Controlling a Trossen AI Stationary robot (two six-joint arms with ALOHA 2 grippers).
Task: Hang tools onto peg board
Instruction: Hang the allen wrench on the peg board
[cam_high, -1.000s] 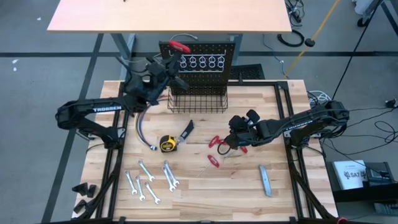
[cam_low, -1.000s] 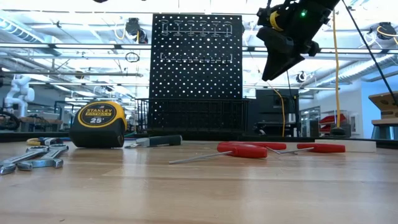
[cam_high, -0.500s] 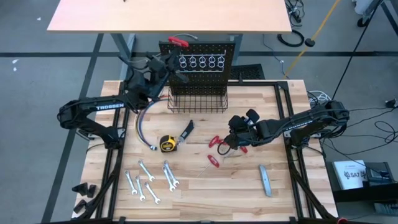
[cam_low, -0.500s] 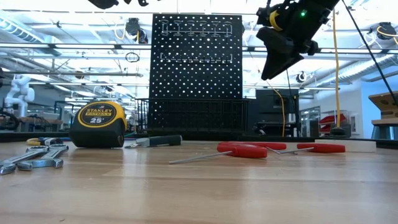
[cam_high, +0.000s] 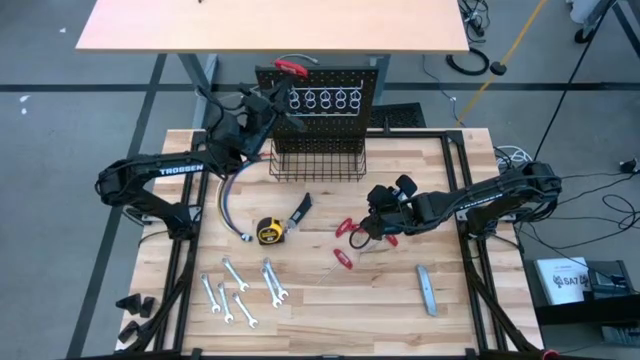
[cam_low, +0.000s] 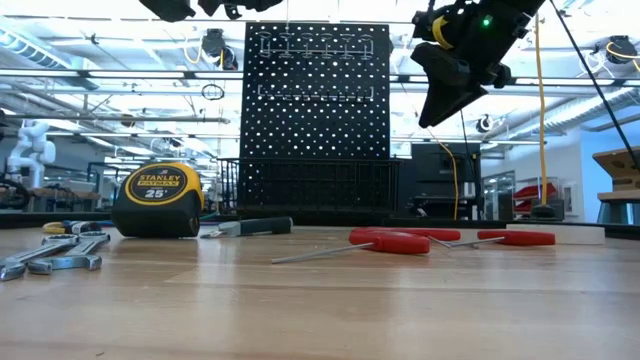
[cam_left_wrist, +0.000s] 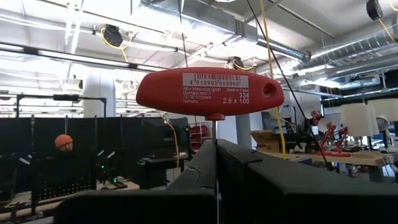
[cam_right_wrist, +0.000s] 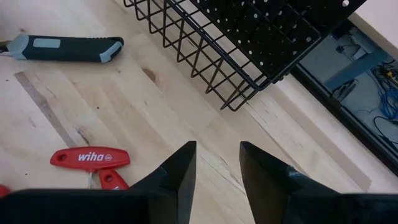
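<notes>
My left gripper (cam_high: 274, 88) is raised beside the upright black peg board (cam_high: 325, 72), at its left top corner, shut on a red T-handle hex key (cam_high: 290, 68). In the left wrist view the red handle (cam_left_wrist: 209, 92) stands just above my shut fingers. My right gripper (cam_high: 372, 222) hovers open over the table, above the red-handled tools (cam_high: 352, 238) lying flat. The yellow tape measure (cam_high: 268, 231), black-handled knife (cam_high: 302, 209), silver wrenches (cam_high: 240, 290) and grey bar (cam_high: 427, 289) lie on the tabletop. No white tape roll shows. My left gripper pinches the hex key's thin metal shaft (cam_left_wrist: 214, 129) just below the red T-handle, between its two shut fingers (cam_left_wrist: 193, 168). The handle sits crosswise above the fingertips. The key is lifted clear of the table, next to the board's top edge.
A black wire basket (cam_high: 318, 150) sits at the board's base, with shiny ring holders (cam_high: 325, 100) above it. A bundle of coloured wires (cam_high: 228, 205) lies left of the tape measure. Bare wood lies between the basket and the tools.
My left gripper has carried the red hex key a little toward the table's far edge, to the top of the peg board, still shut on it. The right arm has kept still.
</notes>
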